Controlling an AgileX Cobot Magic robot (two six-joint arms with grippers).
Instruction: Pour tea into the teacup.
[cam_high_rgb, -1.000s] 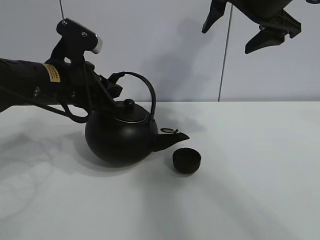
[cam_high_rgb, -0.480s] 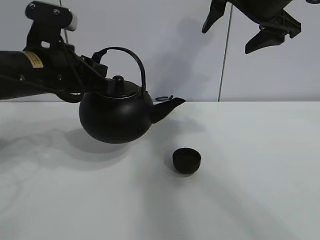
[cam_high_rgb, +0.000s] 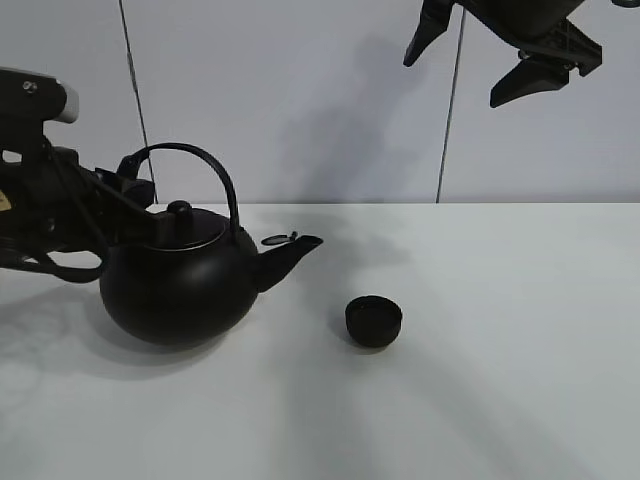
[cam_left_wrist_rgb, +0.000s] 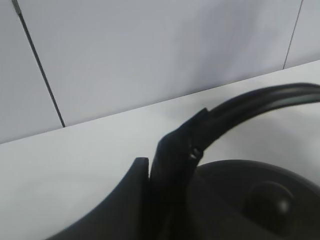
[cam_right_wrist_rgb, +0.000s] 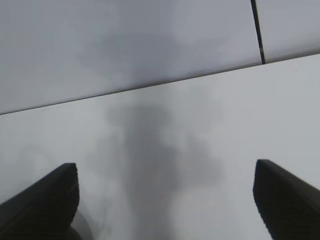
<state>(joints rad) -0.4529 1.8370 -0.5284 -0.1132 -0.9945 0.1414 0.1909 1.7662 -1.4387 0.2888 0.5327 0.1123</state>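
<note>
The teacup (cam_high_rgb: 373, 322), small, black and handleless, stands on the white table (cam_high_rgb: 500, 380) near the middle. To its left is the big black kettle (cam_high_rgb: 180, 285), upright and low over the table, its spout (cam_high_rgb: 290, 255) pointing toward the cup but well short of it. My left gripper (cam_high_rgb: 133, 166) is shut on the kettle's arched handle (cam_left_wrist_rgb: 260, 100) near its left end, and one finger (cam_left_wrist_rgb: 172, 165) shows clamped there. High at the upper right, my right gripper (cam_high_rgb: 458, 75) hangs open and empty, with its fingertips (cam_right_wrist_rgb: 47, 197) far apart. No tea is visible.
A pale panelled wall (cam_high_rgb: 300, 100) rises behind the table's far edge. The left arm (cam_high_rgb: 40, 200) reaches in from the left edge at kettle height.
The kettle went from tilted, spout over the teacup, up to level, then left and down away from the cup. The left arm drew back with it. The right gripper stayed still.
</note>
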